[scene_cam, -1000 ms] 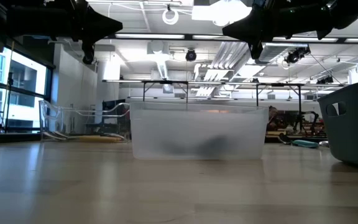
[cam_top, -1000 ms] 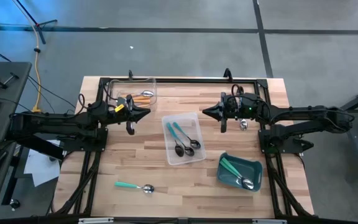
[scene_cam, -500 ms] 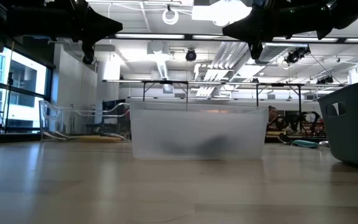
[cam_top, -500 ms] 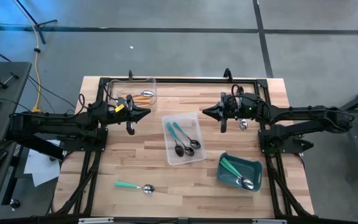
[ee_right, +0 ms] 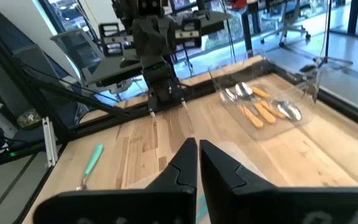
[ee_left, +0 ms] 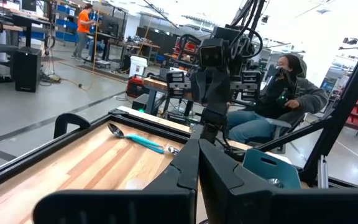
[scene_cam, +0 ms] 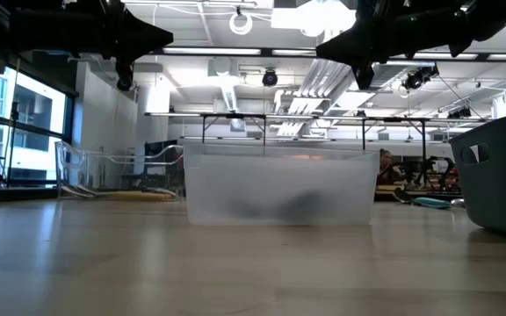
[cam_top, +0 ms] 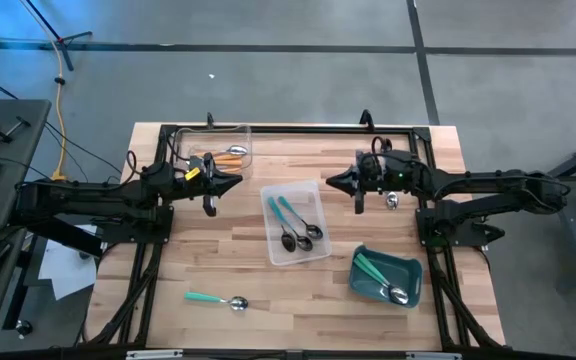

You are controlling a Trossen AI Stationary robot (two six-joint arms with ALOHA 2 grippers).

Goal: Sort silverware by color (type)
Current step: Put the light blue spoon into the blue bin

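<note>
Both my left gripper [cam_top: 236, 181] and right gripper [cam_top: 330, 181] hover pinched closed, empty. The stray teal spoon [cam_top: 216, 299] lies lower left; descending closed would just shove it.

You've got a clear tray [cam_top: 296, 222] mid worktop [cam_top: 218, 260], another clear tray [cam_top: 215, 146] at the far-left corner, teal bin [cam_top: 386, 277] nr the right edge. Seated person [ee_left: 283, 93] beyond the worktop.

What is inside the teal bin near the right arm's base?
The teal bin holds green-handled spoons; the high view shows at least one shiny bowl at its near corner. The exact count is unclear, and the low view shows only the bin's outer wall.
</note>
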